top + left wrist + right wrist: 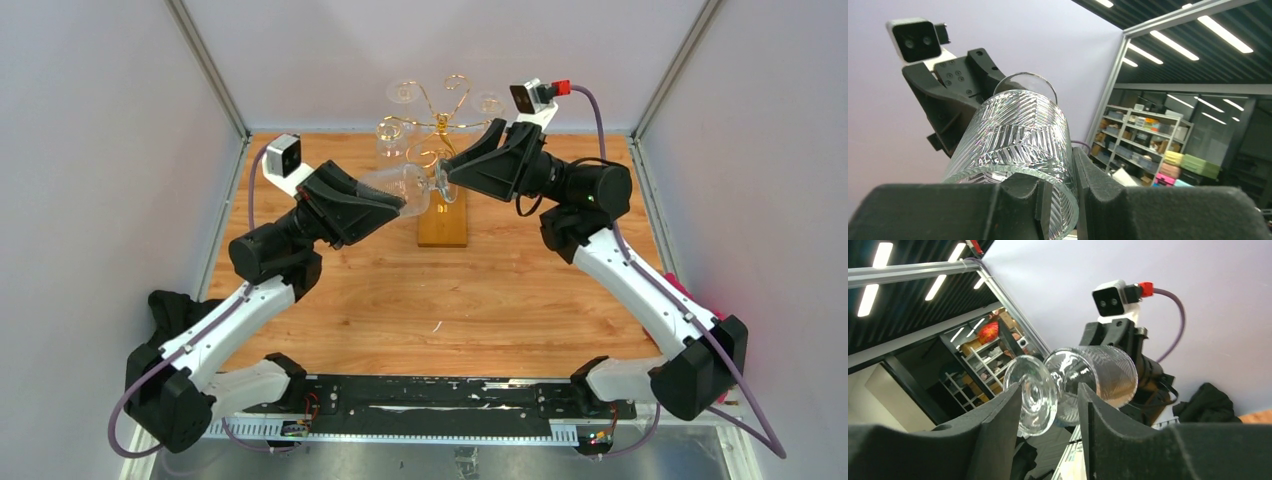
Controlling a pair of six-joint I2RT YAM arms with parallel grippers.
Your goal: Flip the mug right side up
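The mug (400, 187) — a cut-glass goblet — lay on its side in the air above the counter (500, 300), just in front of the gold rack (441, 120). The left gripper (398, 205) had its jaws clamped on the bowl near the rim. The right gripper (447, 172) had its jaws apart, at the edge of the foot — contact could not be told.

Bright, even light from ceiling strips (1223, 32); blurred wrist-view foregrounds.
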